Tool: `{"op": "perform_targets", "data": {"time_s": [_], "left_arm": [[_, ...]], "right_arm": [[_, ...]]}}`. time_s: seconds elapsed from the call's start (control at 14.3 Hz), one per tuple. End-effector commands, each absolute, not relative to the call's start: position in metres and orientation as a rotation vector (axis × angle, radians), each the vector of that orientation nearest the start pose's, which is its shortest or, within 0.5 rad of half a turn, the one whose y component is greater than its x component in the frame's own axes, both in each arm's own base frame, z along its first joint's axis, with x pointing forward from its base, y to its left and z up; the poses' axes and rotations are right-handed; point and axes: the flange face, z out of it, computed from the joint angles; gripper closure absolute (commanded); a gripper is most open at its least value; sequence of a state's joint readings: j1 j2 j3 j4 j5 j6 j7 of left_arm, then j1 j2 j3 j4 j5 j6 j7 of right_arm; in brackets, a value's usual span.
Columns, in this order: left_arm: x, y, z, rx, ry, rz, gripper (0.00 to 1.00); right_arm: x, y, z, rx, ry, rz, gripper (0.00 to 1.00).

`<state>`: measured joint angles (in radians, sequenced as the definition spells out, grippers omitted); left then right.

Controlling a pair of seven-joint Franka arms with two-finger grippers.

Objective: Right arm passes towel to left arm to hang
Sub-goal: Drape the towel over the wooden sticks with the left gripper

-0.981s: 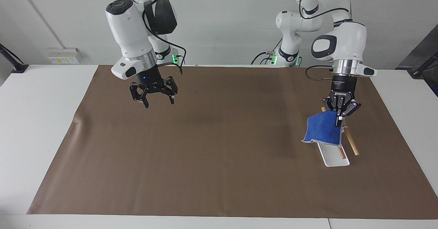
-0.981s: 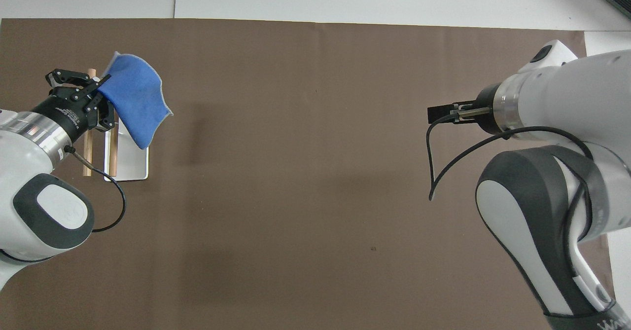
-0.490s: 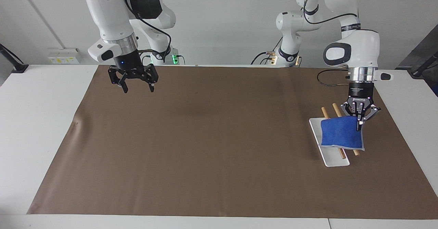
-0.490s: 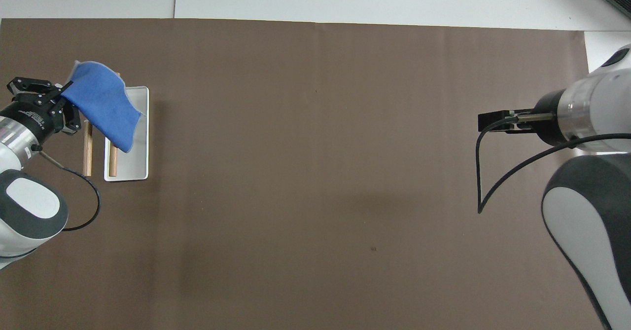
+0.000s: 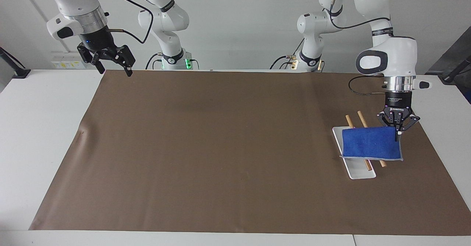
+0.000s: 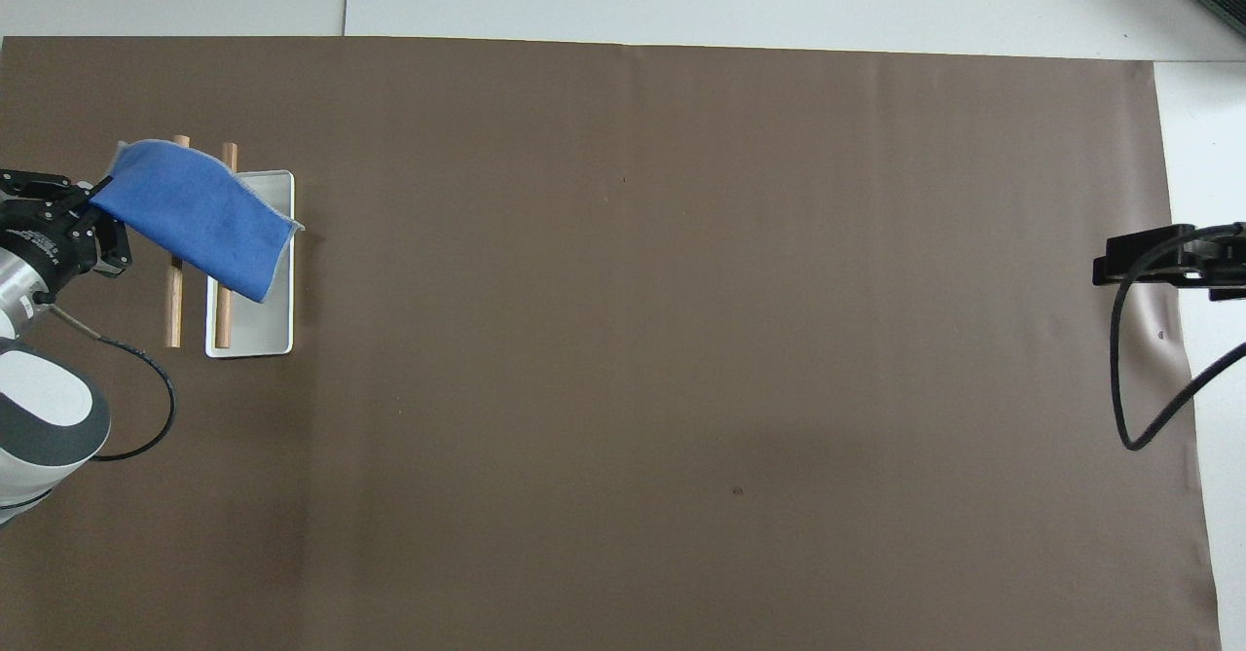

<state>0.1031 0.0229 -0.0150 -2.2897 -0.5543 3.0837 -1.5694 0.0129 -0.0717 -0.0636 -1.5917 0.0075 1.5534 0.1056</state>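
Observation:
The blue towel (image 5: 371,143) (image 6: 195,218) hangs by one corner from my left gripper (image 5: 396,132) (image 6: 97,192), which is shut on it. It spreads flat over two wooden rods (image 5: 362,118) (image 6: 173,306) and a white tray (image 5: 360,171) (image 6: 263,340) at the left arm's end of the table. Whether the cloth touches the rods I cannot tell. My right gripper (image 5: 114,69) (image 6: 1100,270) is open and holds nothing, raised over the mat's edge at the right arm's end.
A large brown mat (image 5: 220,146) (image 6: 633,340) covers most of the white table (image 5: 44,128). One rod lies in the tray, the other beside it on the mat. A black cable (image 6: 1119,379) droops from the right wrist.
The left gripper carried the towel toward the left arm's end, and the cloth swung out flat over the rods. The right arm rose and drew back toward its own end.

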Motion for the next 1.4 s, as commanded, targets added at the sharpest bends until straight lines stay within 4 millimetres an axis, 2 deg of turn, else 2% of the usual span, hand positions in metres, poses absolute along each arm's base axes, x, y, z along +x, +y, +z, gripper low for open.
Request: {"op": "perform_targets", "data": {"time_s": [0.0, 0.14, 0.28, 0.35, 0.49, 0.56, 0.63, 0.84, 1.05, 1.33], "left_arm": [[0.548, 0.110, 0.413, 1.091, 2.178, 0.511, 1.00], [0.542, 0.114, 0.405, 1.095, 2.197, 0.505, 1.00], [0.536, 0.127, 0.402, 1.088, 2.213, 0.517, 0.97], [0.536, 0.127, 0.402, 1.090, 2.213, 0.518, 0.84], [0.536, 0.127, 0.403, 1.088, 2.213, 0.516, 0.50], [0.536, 0.127, 0.403, 1.085, 2.214, 0.516, 0.19], [0.536, 0.127, 0.403, 1.089, 2.213, 0.514, 0.00], [0.539, 0.123, 0.404, 1.100, 2.205, 0.513, 0.00], [0.538, 0.128, 0.408, 1.143, 2.183, 0.540, 0.00], [0.542, 0.126, 0.425, 1.189, 2.153, 0.519, 0.00]], "right_arm": [[0.529, -0.030, 0.661, -3.144, 0.222, -0.019, 0.00], [0.526, -0.033, 0.648, -3.136, 0.222, 0.015, 0.00], [0.526, -0.030, 0.649, -3.124, 0.218, 0.013, 0.00], [0.524, -0.030, 0.649, -3.125, 0.213, 0.020, 0.00], [0.525, -0.028, 0.650, -3.125, 0.211, 0.010, 0.00], [0.523, -0.028, 0.648, -3.140, 0.208, 0.015, 0.00], [0.521, -0.026, 0.644, -3.143, 0.201, 0.000, 0.00], [0.519, -0.025, 0.629, -3.171, 0.099, -0.075, 0.00], [0.520, -0.020, 0.635, -3.172, 0.088, -0.056, 0.00], [0.521, -0.020, 0.644, -3.163, 0.108, -0.010, 0.00]]}}
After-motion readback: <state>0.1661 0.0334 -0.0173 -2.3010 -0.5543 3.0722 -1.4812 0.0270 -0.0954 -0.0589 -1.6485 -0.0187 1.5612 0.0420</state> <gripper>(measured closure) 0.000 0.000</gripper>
